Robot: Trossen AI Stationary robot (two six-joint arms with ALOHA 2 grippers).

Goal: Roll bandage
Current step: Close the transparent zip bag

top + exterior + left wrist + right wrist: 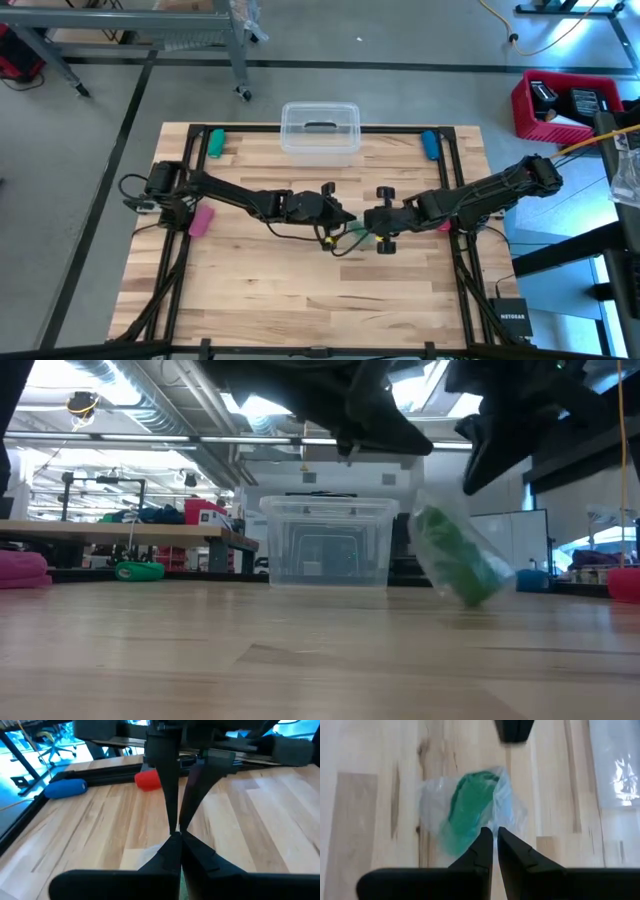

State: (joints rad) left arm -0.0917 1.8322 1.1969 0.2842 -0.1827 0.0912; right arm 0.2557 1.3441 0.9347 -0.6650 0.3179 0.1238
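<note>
right wrist view shows the right gripper (493, 837) pinching a clear bag (472, 810) holding the green bandage (467, 810) above the bench (370, 795); left gripper (176, 836) closed, meeting it.

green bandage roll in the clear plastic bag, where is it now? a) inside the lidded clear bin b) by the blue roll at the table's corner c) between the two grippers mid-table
c: the green bandage roll in its clear plastic bag sits between the left gripper and right gripper mid-table, outside the clear plastic bin.

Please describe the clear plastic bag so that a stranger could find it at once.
Look at the middle of the wooden table, where the left gripper and right gripper meet. The clear plastic bag hangs there, holding something green, unlike the loose coloured rolls.
</note>
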